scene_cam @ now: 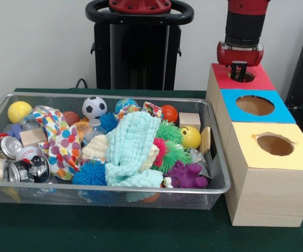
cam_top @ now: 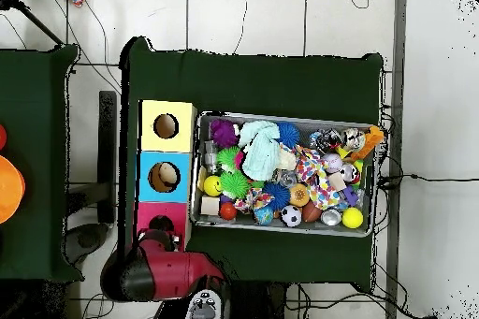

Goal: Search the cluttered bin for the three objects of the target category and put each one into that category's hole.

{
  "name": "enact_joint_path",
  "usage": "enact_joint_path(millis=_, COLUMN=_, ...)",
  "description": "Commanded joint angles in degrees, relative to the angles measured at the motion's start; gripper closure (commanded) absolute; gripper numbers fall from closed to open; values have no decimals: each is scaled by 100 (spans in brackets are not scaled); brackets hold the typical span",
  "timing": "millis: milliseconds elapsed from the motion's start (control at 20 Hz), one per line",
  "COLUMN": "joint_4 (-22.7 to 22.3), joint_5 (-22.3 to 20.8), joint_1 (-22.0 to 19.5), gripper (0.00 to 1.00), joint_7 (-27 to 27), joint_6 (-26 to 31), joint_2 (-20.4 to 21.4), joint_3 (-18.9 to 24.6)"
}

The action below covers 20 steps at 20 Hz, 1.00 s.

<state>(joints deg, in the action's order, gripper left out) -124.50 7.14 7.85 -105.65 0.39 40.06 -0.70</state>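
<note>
One camera sits low and close at the table's edge, facing across the wire basket (scene_cam: 114, 191) toward the wall, with the row of boxes (scene_cam: 269, 173) on its right. The other hangs high above, looking straight down (floor tiles show all round the table (cam_top: 262, 77)). Both take in the basket (cam_top: 285, 225) and the boxes (cam_top: 166, 180), turned half round between them.

The red and black arm (scene_cam: 246, 23) comes straight down, its wrist held vertical. Its end effector (scene_cam: 239, 71) points downward below a red collar, with its dark tips close together; whether they grip anything cannot be told. From overhead, the arm's bulk (cam_top: 164, 273) hides the tips.
</note>
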Motion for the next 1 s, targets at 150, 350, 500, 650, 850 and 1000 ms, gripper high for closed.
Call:
enact_joint_path(millis=150, joint_4=-75, joint_5=259, joint_1=-67, gripper=100, joint_7=-1107, joint_6=556, joint_2=134, joint_3=460)
enact_joint_path(millis=350, joint_4=-68, joint_5=316, joint_1=160, gripper=100, joint_7=-1041, joint_6=1866, joint_2=1251, joint_3=144)
enact_joint_path(millis=500, joint_4=24, joint_5=273, joint_1=243, gripper=100, joint_7=-1063, joint_6=2483, joint_2=1703, joint_3=-14)
enact_joint_path(millis=650, joint_4=79, joint_5=266, joint_1=254, gripper=100, joint_7=-1082, joint_6=2807, joint_2=2031, joint_3=-83)
enact_joint_path(millis=850, joint_4=171, joint_5=282, joint_1=187, gripper=100, joint_7=-1012, joint_6=3155, joint_2=2350, joint_3=-96)
enact_joint_path(millis=1000, joint_4=188, joint_5=318, joint_1=92, gripper=100, joint_7=-941, joint_6=3219, joint_2=2421, joint_3=-36)
